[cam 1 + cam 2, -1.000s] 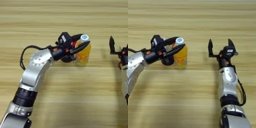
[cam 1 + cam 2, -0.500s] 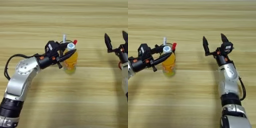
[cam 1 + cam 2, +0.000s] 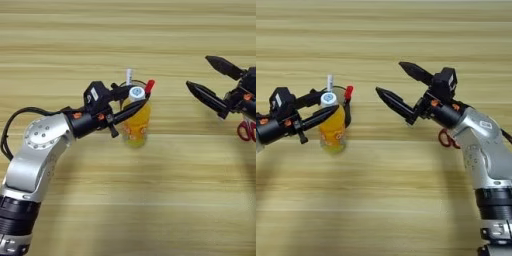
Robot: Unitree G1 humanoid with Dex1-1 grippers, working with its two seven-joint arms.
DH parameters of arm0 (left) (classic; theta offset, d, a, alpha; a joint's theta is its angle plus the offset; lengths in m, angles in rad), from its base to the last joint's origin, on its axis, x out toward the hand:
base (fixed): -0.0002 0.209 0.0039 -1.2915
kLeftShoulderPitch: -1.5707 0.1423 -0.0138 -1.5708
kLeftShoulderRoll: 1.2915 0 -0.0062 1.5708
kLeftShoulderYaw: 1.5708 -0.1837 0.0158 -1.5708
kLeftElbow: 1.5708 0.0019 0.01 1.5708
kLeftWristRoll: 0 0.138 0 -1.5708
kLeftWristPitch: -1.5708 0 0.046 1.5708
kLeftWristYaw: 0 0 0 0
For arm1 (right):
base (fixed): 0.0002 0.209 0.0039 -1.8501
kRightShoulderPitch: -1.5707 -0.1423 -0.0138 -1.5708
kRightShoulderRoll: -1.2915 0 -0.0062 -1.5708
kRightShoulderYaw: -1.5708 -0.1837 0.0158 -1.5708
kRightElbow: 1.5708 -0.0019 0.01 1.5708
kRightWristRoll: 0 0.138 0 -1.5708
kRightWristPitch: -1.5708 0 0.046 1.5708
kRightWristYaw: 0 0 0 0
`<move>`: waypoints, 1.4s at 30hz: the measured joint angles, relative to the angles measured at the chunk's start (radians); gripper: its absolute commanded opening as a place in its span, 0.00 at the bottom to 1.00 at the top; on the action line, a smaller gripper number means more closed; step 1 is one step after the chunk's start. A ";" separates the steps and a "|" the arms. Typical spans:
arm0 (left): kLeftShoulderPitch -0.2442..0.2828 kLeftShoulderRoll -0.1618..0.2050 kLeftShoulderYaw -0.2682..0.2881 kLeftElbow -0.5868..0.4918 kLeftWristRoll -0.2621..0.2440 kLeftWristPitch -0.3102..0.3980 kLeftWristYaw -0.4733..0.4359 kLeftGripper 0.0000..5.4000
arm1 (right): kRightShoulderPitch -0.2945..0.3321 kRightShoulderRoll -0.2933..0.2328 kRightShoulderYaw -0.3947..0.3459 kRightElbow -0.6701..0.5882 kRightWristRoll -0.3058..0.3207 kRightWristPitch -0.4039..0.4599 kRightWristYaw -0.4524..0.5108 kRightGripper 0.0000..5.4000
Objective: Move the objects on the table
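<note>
Now you're carrying the bottle pinched in the left gripper, cup at its 12 o'clock; right gripper gaping empty, scissors under that arm. Keep bottle upright.

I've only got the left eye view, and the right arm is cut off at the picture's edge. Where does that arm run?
Observer: Its silver forearm climbs from the bottom right corner, and the open right gripper points left toward the small clear bottle of orange drink.
Operator: What's the red thing at my right edge?
Observer: Red-handled scissors. The handle loops lie on the wooden table just below the right wrist, and the arm hides the blades.
</note>
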 measured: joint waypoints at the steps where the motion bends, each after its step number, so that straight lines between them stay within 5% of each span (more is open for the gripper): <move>1: 0.000 0.001 0.000 0.000 0.000 0.000 -0.001 0.32 | 0.001 -0.008 0.007 -0.007 0.000 0.016 0.015 1.00; 9: -0.020 0.007 0.000 -0.009 0.000 0.000 -0.006 0.32 | 0.003 -0.018 0.109 -0.018 -0.055 0.074 0.070 1.00; 33: -0.025 0.002 -0.025 -0.034 0.000 0.000 -0.004 0.32 | -0.070 0.216 0.300 0.116 -0.305 -0.031 -0.012 1.00; 42: -0.025 0.000 -0.032 -0.035 0.000 0.000 -0.004 0.32 | -0.091 0.240 0.314 0.120 -0.346 -0.052 -0.045 0.82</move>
